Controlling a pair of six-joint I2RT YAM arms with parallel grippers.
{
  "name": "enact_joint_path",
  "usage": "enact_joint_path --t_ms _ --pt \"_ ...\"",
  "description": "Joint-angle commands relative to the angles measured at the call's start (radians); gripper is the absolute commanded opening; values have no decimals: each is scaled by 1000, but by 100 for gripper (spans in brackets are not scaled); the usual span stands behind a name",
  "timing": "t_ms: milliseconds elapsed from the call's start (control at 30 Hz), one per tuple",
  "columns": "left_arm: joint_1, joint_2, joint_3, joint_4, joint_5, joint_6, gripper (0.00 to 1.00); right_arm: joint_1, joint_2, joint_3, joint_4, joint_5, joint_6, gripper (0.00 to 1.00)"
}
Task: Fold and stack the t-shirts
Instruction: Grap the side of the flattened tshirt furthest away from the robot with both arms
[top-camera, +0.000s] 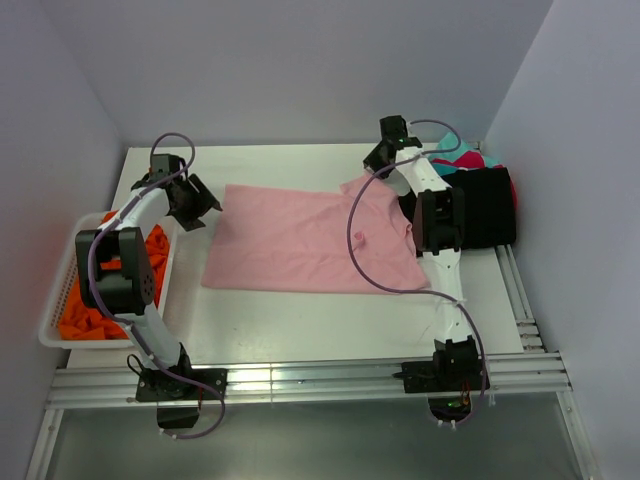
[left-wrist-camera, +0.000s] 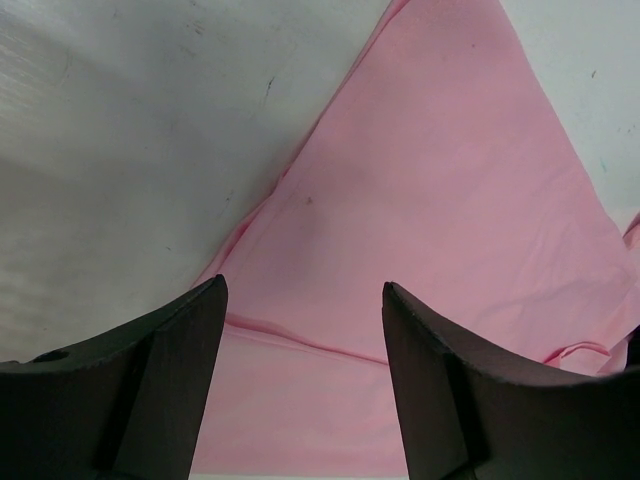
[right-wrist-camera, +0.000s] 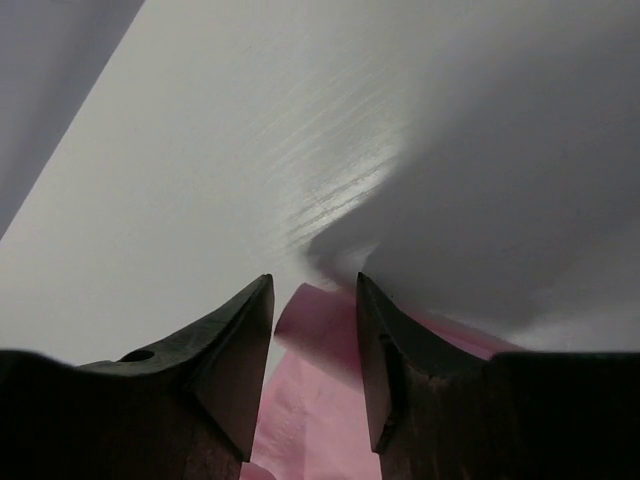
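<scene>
A light pink t-shirt (top-camera: 310, 240) lies spread flat across the middle of the table. My left gripper (top-camera: 208, 206) hovers over its far left corner, open, with only pink cloth (left-wrist-camera: 440, 200) below the gap between its fingers (left-wrist-camera: 305, 295). My right gripper (top-camera: 376, 162) is at the shirt's far right sleeve. Its jaws stand apart, and a rolled edge of the pink sleeve (right-wrist-camera: 318, 330) lies loose between them (right-wrist-camera: 314, 280). An orange t-shirt (top-camera: 85, 305) is bunched in the basket. A black t-shirt (top-camera: 485, 205) lies at the right, with teal and magenta ones (top-camera: 458, 155) behind it.
The white mesh basket (top-camera: 58, 300) stands at the table's left edge, beside the left arm. Grey walls close in the back and both sides. Aluminium rails (top-camera: 320, 380) run along the near edge and down the right side.
</scene>
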Motion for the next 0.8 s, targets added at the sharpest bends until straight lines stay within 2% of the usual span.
enact_joint_path --t_ms 0,433,767 --pt "-2 -34 16 33 24 -6 69 -19 -47 -60 -111 95 -45 48" --pt "-3 -41 -28 70 35 -46 66 -29 -127 -110 -140 175 -93 46" --pt "-2 -61 -80 85 32 -52 64 -34 -83 -59 -146 135 -119 45"
